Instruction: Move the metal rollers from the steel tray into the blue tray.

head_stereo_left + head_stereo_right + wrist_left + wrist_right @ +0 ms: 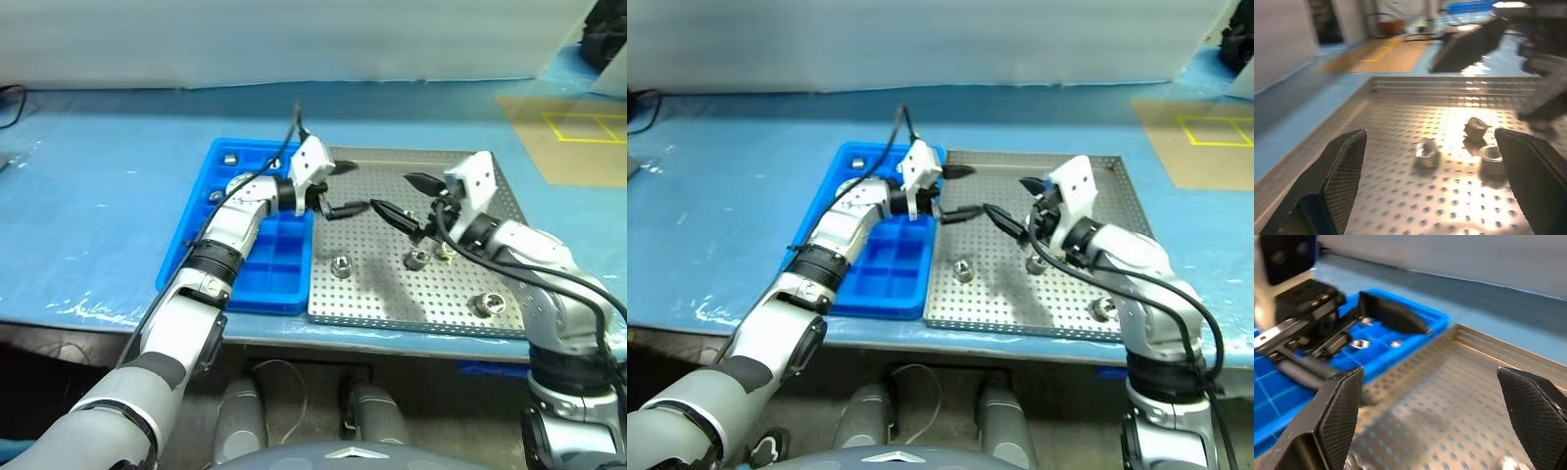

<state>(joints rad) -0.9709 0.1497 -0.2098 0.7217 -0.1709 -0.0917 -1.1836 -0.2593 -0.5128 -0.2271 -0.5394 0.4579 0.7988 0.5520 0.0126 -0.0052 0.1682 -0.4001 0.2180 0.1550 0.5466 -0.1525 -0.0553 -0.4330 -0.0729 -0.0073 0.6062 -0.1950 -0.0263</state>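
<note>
The steel tray (384, 294) lies right of the blue tray (269, 279), edge to edge. Several metal rollers rest on the steel tray's perforated floor: one (341, 264) near its left side, two (416, 259) close together in the middle, and one (487, 304) by the front right. The blue tray's far compartments hold three rollers (229, 158). My left gripper (358, 186) reaches over the steel tray's left part, open and empty. My right gripper (392, 193) faces it from the right, open and empty, above the middle rollers. In the left wrist view, three rollers (1426, 152) lie ahead between the fingers.
Both trays sit on a blue-covered table (98, 196), near its front edge. A brown board with yellow tape (573, 137) lies at the far right. A cable (294, 122) loops up from my left wrist.
</note>
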